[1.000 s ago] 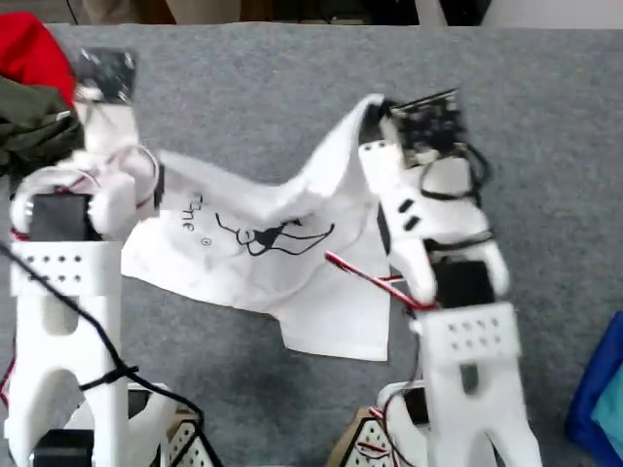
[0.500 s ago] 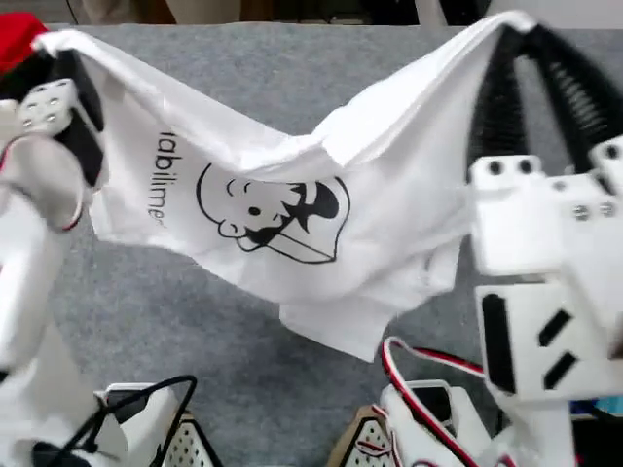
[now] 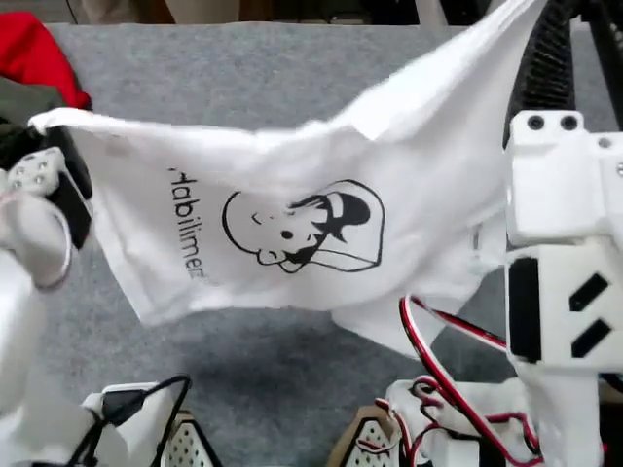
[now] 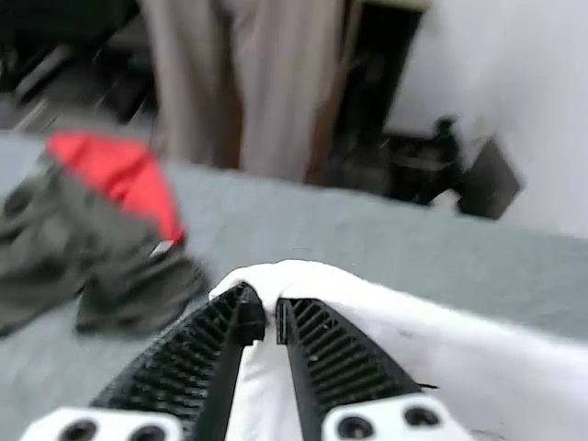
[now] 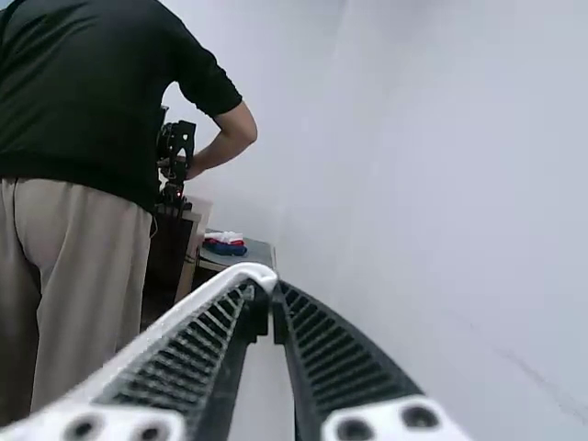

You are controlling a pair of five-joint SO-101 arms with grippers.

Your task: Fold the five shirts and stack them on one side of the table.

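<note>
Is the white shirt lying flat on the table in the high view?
No, the white shirt hangs spread in the air, pinched along its edge by the left gripper and right gripper.

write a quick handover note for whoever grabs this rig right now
Left gripper: shut on one top corner of the white shirt.
Right gripper: shut on the other corner, raised higher.
The white shirt hangs spread between the arms over the table. The red shirt and olive shirt lie crumpled at the far left corner.
Done: blue and teal shirts folded and stacked at the right side.
Left: lay the white shirt flat, fold it, fold the red and olive ones, then stack them at one side.
</note>
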